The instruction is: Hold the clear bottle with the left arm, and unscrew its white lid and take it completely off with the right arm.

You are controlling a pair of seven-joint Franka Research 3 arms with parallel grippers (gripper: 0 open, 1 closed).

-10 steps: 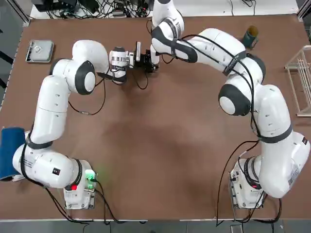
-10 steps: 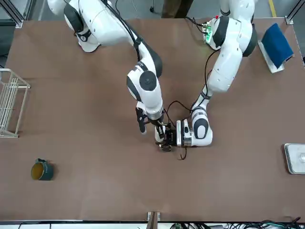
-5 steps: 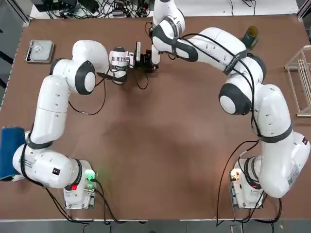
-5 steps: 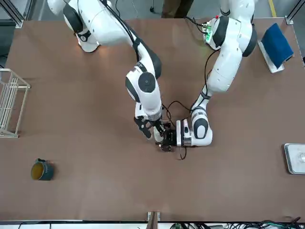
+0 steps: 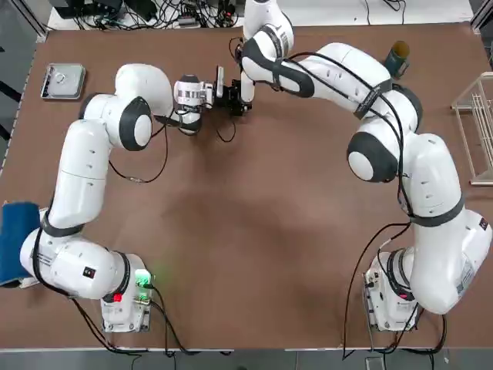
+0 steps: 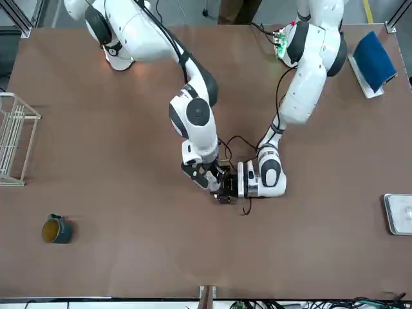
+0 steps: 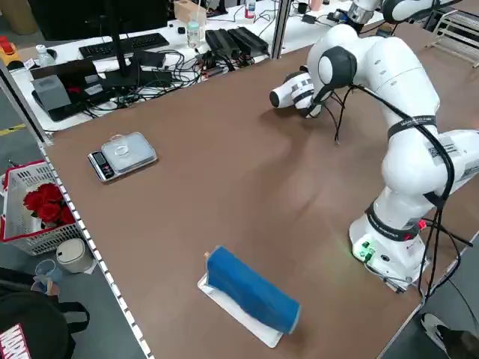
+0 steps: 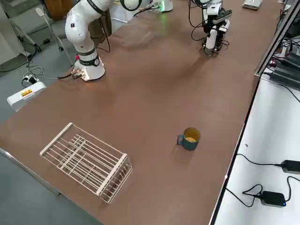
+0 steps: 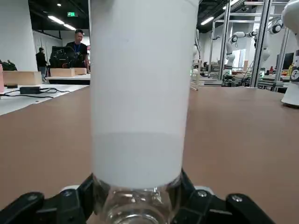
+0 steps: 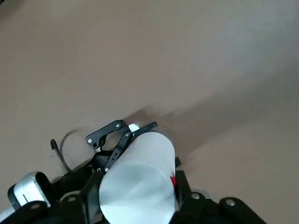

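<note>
Over the brown surface (image 5: 262, 254), the bottle and lid are hard to make out from above, tucked in among the arms and black tools; the front view hides most of them too. The left wrist view gives the clear, colourless bottle (image 9: 135, 205), its lower part cut off by the picture's edge, and the plain white cylindrical lid (image 9: 140, 93), its far end out of frame.

The left tool (image 9: 138, 191) is closed on the bottle, which sits between its fingers. The right tool (image 10: 138, 191), meeting it over the far part of the surface, is closed on the lid, one finger against each side. No gap shows where lid meets bottle; whether it's loosened, I can't tell.

And there's the change: against a second ago, the right tool has turned about the lid in the front view, while the left arm (image 6: 299, 96) holds its place.
</note>
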